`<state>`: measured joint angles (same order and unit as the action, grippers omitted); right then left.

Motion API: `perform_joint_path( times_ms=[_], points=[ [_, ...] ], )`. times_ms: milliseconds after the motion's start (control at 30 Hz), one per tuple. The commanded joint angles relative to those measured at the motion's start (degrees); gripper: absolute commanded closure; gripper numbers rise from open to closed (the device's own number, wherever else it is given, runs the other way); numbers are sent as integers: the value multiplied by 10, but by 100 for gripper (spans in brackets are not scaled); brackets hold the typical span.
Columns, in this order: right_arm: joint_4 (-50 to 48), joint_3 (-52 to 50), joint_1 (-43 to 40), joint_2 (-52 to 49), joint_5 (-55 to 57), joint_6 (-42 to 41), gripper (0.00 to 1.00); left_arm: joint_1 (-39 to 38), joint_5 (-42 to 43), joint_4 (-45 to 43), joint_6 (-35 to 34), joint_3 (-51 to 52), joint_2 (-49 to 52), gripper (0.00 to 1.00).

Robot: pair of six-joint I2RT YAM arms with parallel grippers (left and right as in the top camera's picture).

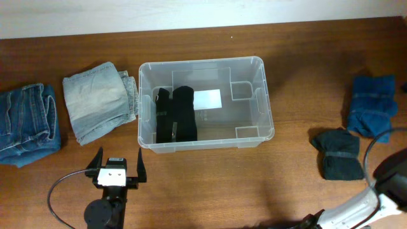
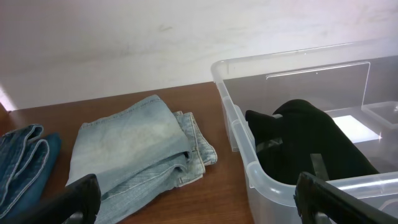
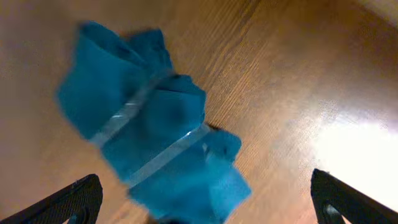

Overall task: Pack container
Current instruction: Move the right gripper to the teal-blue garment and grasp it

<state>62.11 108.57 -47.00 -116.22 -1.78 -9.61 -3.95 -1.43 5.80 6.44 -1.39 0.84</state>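
Clear rectangular plastic container [image 1: 203,145], round-cornered and thick-rimmed, sits mid-way along the brown wood-grain counter [image 1: 210,184], with black rolled cloth bundles [image 1: 183,114] in its left half. Both hands are spread wide and empty: the left hand [image 1: 119,159] is near the container's near-left corner, and the right hand [image 3: 208,208] is above a soft teal cloth bundle [image 3: 149,143] banded with glossy clear tape. Likely hazards: a pinch on one loose fold lets the bundle sag and snag the stiff rim, and the slick tape may slip.

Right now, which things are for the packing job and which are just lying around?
For the job:
- container
- black bundles already inside it

Lying outside on the table, probably waiting their turn:
- pale folded jeans
- dark blue jeans
- blue taped bundle
- black bundle on the right
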Motion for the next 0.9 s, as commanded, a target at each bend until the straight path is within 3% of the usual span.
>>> perform_joint_path(
  times_ms=[0, 267, 500, 667, 867],
  points=[
    [-9, 3, -5, -73, -35, 67, 2, 3, 6, -2, 6, 4, -5, 0],
    [-39, 3, -10, -187, -173, 115, 1, 3, 6, -2, 6, 4, -5, 0],
    [-43, 4, 0, -191, -369, 103, 1, 3, 6, -2, 6, 4, -5, 0],
    [-15, 4, 8, -191, -385, 57, 1, 3, 6, -2, 6, 4, -5, 0],
    [-15, 4, 8, -191, -332, 98, 1, 3, 6, -2, 6, 4, -5, 0]
  ],
)
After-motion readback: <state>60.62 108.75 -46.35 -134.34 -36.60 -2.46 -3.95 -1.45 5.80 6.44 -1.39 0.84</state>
